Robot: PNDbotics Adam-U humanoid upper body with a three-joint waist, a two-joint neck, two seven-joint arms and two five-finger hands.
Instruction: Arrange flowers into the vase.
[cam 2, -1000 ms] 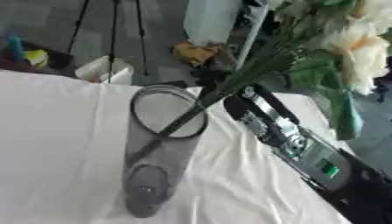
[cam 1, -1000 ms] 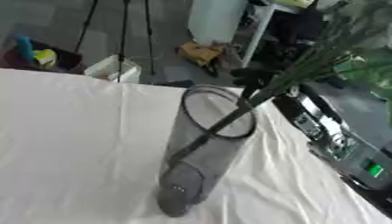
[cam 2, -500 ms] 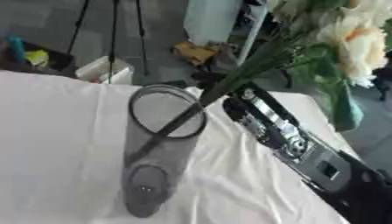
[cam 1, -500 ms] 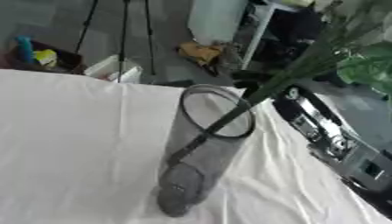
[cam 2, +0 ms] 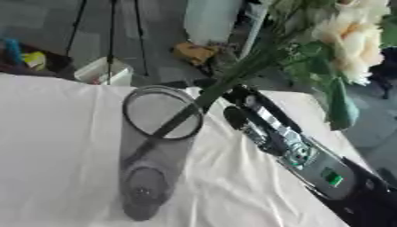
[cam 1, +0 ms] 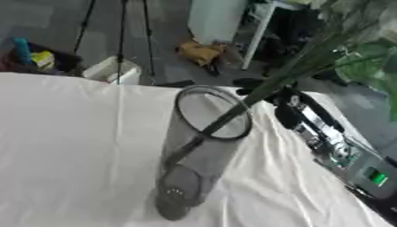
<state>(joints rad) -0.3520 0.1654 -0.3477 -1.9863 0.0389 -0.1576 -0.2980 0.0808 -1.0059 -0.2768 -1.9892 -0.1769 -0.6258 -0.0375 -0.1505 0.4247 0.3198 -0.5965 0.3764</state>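
Observation:
A tall smoky-grey glass vase stands upright on the white tablecloth. A bunch of green flower stems slants down through its rim from the upper right, and the stem ends reach well into the vase. Cream blossoms and green leaves hang above the table's right side. My right arm, black and silver with a green light, comes in from the lower right. Its hand sits just beyond the rim, dark fingers curled round the stems. My left hand shows in no view.
The table's far edge runs across the upper part of the view. Beyond it on the grey floor are tripod legs, a white box, a brown crumpled thing and a white cabinet. Coloured items lie far left.
The blossoms and leaves have swayed a little at the top right. The stems stay in the vase, and the vase and my right arm have hardly moved.

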